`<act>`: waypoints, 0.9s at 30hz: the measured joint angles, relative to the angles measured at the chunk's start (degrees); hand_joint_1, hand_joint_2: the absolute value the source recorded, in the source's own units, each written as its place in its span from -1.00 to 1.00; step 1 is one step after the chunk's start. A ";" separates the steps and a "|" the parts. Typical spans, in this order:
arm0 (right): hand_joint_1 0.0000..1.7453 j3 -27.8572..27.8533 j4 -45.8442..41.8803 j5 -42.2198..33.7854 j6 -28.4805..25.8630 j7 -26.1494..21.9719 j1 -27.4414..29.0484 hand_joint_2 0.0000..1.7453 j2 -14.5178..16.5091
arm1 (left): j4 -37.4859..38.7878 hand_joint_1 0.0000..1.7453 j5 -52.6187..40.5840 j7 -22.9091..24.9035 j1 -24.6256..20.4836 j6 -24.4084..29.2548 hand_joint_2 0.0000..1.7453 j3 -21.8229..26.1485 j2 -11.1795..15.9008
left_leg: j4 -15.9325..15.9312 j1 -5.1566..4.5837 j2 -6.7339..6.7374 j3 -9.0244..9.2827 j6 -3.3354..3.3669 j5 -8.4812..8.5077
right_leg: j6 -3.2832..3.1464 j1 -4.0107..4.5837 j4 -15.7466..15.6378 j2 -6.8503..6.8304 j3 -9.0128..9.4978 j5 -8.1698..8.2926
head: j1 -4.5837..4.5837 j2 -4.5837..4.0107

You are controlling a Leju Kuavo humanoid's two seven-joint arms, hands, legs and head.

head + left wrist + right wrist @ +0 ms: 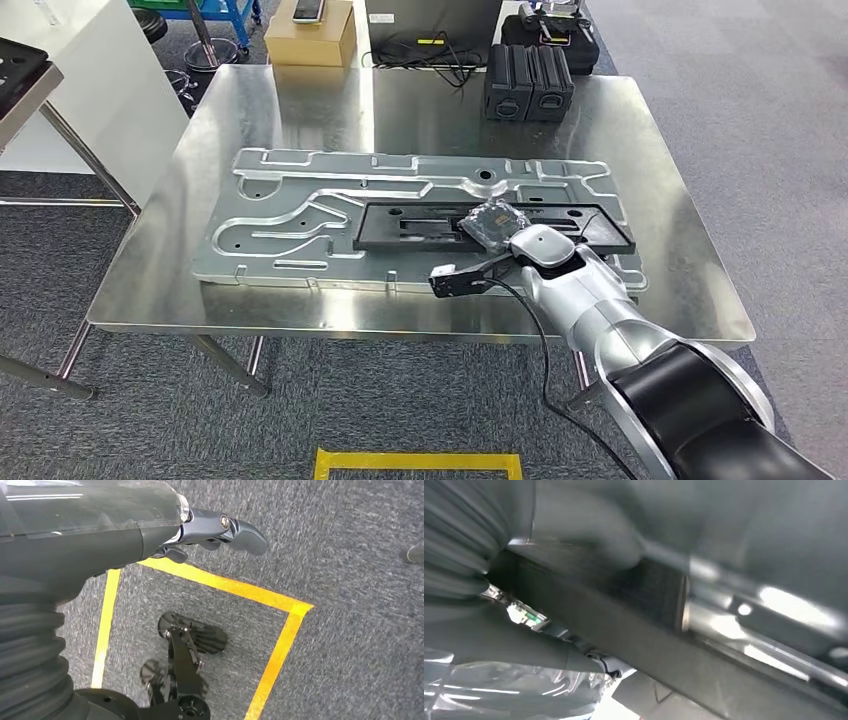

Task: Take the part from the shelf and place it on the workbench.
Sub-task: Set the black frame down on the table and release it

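A: Starting at the left side, what is the left hand (220,530) doing?

B: It hangs over grey carpet with yellow floor tape (235,587), fingers loosely curled with nothing between them. It is well away from the table (240,100), so it has no part in the placing.

A: And on the table?

B: A large stamped metal panel (300,215) lies flat across the middle, its long axis parallel to the near edge. The black part (410,228) lies on the panel's right half, also long side parallel to that edge.

A: Where does the right hand sit against it?

B: The right hand (495,225) rests over the part's middle, reaching in from the near right corner, so the arm crosses the part's long axis at a slant. The part runs out to either side of the fingers.

A: Are they clamped on it?

B: I cannot tell. The head view shows the hand on top of the part, and the right wrist view is too blurred to settle it.

A: So the coming move?

B: Likely a lift straight off, I judge, since the part seems already down.
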 joint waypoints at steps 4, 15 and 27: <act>-1.00 0.15 0.58 0.01 -0.86 0.43 0.25 -1.00 0.24 | 0.03 -1.00 -0.52 -0.02 0.04 0.45 0.00 -0.20 -0.01 | 0.07 -0.17 -0.12 0.41 -0.24 -0.19 | -0.70 0.13 -10.50 0.00 5.23 6.01 | -0.01 0.00; -1.00 -0.49 -5.34 -3.23 -30.92 0.06 2.89 -1.00 0.85 | 0.22 -1.00 -0.34 -0.23 0.18 1.67 -1.00 -0.22 -0.01 | 16.29 0.14 -0.13 -6.65 -3.01 -8.65 | -2.97 0.26 -17.07 -0.13 8.32 8.19 | -0.02 0.00; -1.00 -21.49 -51.65 -32.95 -33.34 -24.90 24.69 -1.00 -2.13 | 0.49 -1.00 1.39 0.19 1.21 2.02 -1.00 0.15 -0.23 | 0.19 0.34 -0.32 1.41 -0.31 -1.23 | 0.00 0.19 -12.47 -0.18 7.09 4.44 | -0.01 0.00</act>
